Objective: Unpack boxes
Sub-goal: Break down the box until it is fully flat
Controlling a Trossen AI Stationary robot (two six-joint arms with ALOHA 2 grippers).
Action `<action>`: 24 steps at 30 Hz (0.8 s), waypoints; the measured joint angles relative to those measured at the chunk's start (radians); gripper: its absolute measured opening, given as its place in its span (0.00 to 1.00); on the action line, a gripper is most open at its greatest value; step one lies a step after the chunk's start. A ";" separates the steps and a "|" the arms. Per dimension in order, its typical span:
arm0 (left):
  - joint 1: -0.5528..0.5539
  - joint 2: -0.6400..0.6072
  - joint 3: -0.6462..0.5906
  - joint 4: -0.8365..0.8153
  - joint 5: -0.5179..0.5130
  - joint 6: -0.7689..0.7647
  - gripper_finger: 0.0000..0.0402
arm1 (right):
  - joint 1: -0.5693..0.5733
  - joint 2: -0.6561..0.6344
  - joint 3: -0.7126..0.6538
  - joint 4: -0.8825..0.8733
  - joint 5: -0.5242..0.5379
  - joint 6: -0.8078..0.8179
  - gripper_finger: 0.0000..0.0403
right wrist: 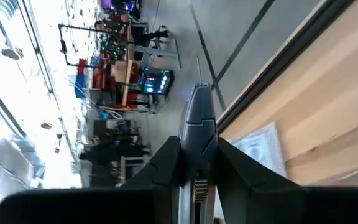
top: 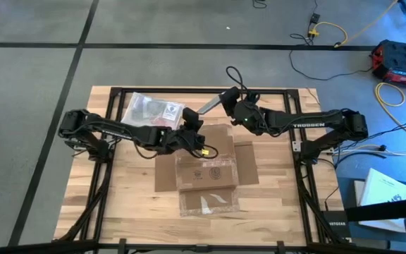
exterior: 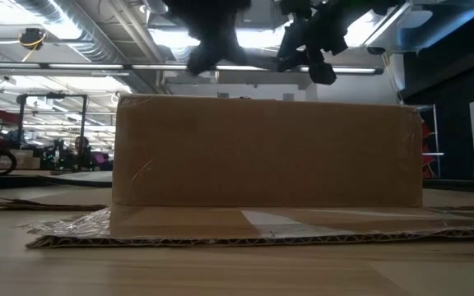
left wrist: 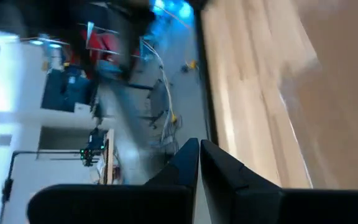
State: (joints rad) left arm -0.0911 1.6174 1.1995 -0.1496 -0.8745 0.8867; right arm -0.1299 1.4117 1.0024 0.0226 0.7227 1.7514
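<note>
The brown cardboard box (top: pixel 206 169) sits mid-table with its flaps spread flat; the low view shows its front wall (exterior: pixel 266 152) and a taped flap (exterior: pixel 262 226) lying on the wood. My left gripper (top: pixel 194 121) hovers above the box's far-left corner, fingers shut (left wrist: pixel 199 155) and empty. My right gripper (top: pixel 228 97) is above the table just beyond the box's far edge, shut on a flat grey tool (top: pixel 210 104). The clear plastic bag (top: pixel 150 109) lies at the table's far left, with something red (top: pixel 163 122) by its near edge. My right gripper pinches the flat grey tool (right wrist: pixel 199 115) between its two fingers (right wrist: pixel 166 158). The fingers lie along the tool, whose free end sticks out past the fingertips toward the plastic bag. The tool is lifted clear of the table.
The bag's white label (right wrist: pixel 263 146) lies ahead of the right gripper. The table's black frame (top: pixel 189 89) runs along the far edge. Bare wood shows left (top: pixel 111 190) and right (top: pixel 273 190) of the box. Cables lie on the floor beyond the table.
</note>
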 joint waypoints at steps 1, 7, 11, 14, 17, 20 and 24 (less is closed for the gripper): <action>0.002 0.012 0.000 -0.001 -0.002 0.021 0.01 | 0.000 0.000 0.003 -0.005 -0.001 0.005 0.14; -0.016 0.028 0.032 0.039 -0.045 0.134 0.01 | 0.007 0.000 0.019 -0.085 -0.001 0.017 0.14; -0.034 0.028 0.086 0.036 -0.055 0.107 0.01 | 0.006 0.000 0.019 -0.112 -0.001 0.044 0.14; -0.036 0.027 0.104 0.034 -0.057 0.025 0.01 | 0.005 0.000 0.019 -0.096 -0.011 0.055 0.14; -0.035 0.027 0.107 0.023 -0.057 -0.007 0.01 | 0.005 0.000 0.020 -0.079 -0.030 0.074 0.14; -0.025 0.027 0.107 0.020 -0.052 -0.007 0.01 | 0.005 0.000 0.021 -0.081 -0.051 0.082 0.14; -0.011 0.027 0.107 0.013 -0.053 -0.006 0.07 | 0.005 0.000 0.021 -0.086 -0.054 0.081 0.14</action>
State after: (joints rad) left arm -0.1020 1.6447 1.3064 -0.1368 -0.9272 0.8802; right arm -0.1248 1.4117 1.0229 -0.0635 0.6684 1.8325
